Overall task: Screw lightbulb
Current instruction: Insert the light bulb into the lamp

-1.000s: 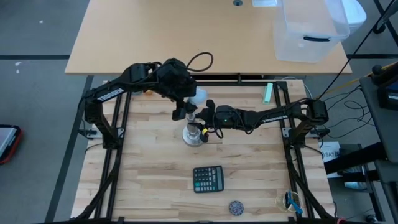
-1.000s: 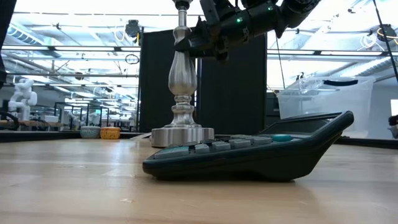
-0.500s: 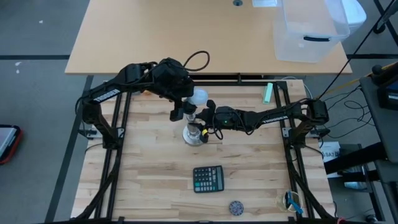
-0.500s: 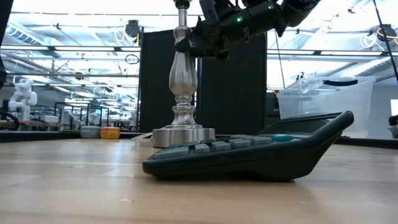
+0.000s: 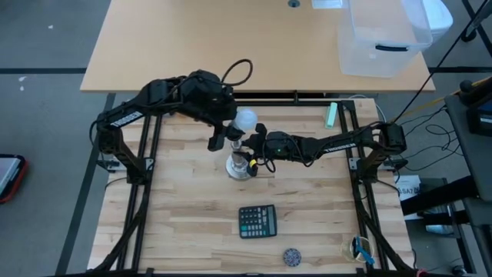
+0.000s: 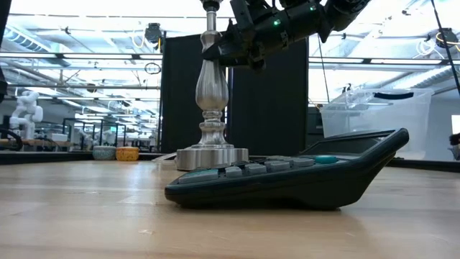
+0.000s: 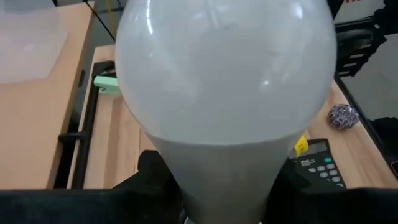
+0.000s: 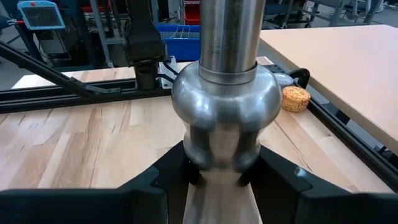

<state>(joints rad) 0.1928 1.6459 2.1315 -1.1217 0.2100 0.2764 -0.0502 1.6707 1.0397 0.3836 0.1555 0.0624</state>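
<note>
- High view: the left gripper (image 5: 224,137) sits above the silver lamp stand (image 5: 241,164), near the middle of the slatted wooden table (image 5: 307,208). The lightbulb (image 5: 244,119) shows as a white globe just beside the gripper's dark body, on the side toward the far table edge. The right gripper (image 5: 254,151) reaches in from the right and meets the stand's stem. A dark calculator (image 5: 257,221) lies nearer the front edge, with a small patterned ball (image 5: 291,256) beyond it at the very front, and a green marker (image 5: 330,115) rests by the far right rail.
- Low view: the stand (image 6: 211,108) rises upright from its round base behind the calculator (image 6: 302,176). The right gripper (image 6: 241,44) clasps the stem near its top.
- Left wrist view: the lightbulb (image 7: 227,81) fills the frame, its frosted globe tapering down to where the two dark fingers (image 7: 155,177) press against its neck on both sides, so the left gripper is partly closed and has hold of the bulb. The calculator (image 7: 314,163) and the ball (image 7: 343,116) lie on the table beyond.
- Right wrist view: the right gripper's fingers (image 8: 158,177) are closed around the narrow waist of the stand (image 8: 227,93), just under its bulging knob. A small orange bowl-like thing lies near the table's edge.
</note>
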